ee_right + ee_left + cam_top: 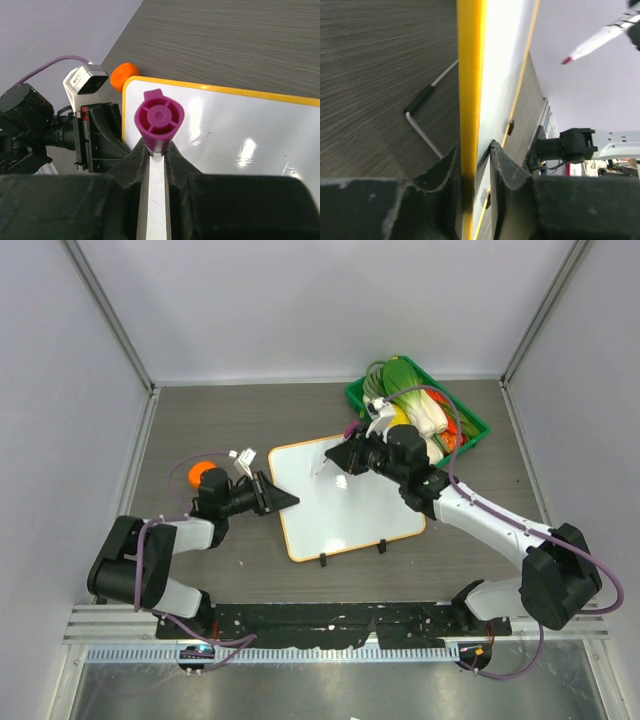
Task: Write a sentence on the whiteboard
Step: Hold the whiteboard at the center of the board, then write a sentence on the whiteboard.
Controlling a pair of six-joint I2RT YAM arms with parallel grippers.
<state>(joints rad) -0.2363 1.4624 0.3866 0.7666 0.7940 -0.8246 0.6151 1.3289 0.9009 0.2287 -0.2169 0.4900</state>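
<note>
The whiteboard lies in the middle of the table, white with an orange frame and two black clips on its near edge. No sentence shows on it; its surface is blank. My left gripper is shut on the board's left edge; in the left wrist view the yellow frame runs between the fingers of that gripper. My right gripper is shut on a white marker with a purple end. The marker's tip hangs over the far part of the whiteboard.
A green basket of vegetables stands at the back right, behind the right arm. An orange ball lies left of the board, beside the left wrist. A small white glare shows on the board. A wire leg shows on the table beside the board's edge.
</note>
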